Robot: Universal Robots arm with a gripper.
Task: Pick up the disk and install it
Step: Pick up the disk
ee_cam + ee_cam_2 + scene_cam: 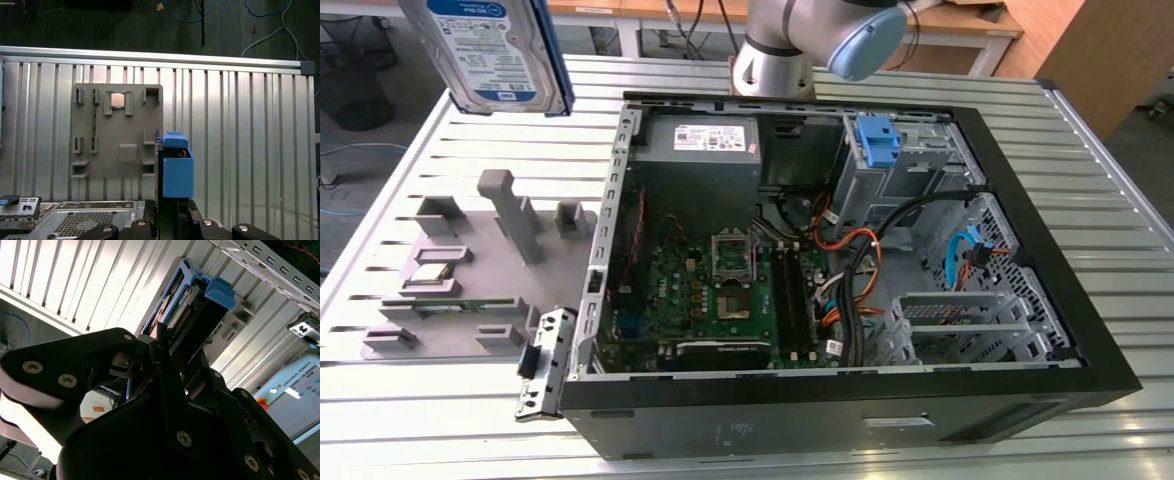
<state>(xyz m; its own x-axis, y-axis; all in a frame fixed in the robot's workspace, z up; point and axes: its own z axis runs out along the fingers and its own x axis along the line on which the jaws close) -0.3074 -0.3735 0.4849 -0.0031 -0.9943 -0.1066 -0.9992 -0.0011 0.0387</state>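
Silver-metal rectangular disk [494, 55], blue-railed, hangs pinched between the black gripper [172, 222] fingers; best kept square to the open computer case [787, 430].

A slatted metal tabletop [1087, 160] carries an open black computer case [854, 425]. Inside it are a green motherboard [707, 300], a grey power supply box [700, 150] with a white sticker, a bare blue plastic bracket [877, 140] and orange, black and blue cables [854, 270]. Just beside the case, on the exterior view's left, lies a grey fixture plate [560, 280] with upright posts and slots, one holding a small square chip [430, 272], and a perforated metal strip [544, 362] rests against the case's corner.
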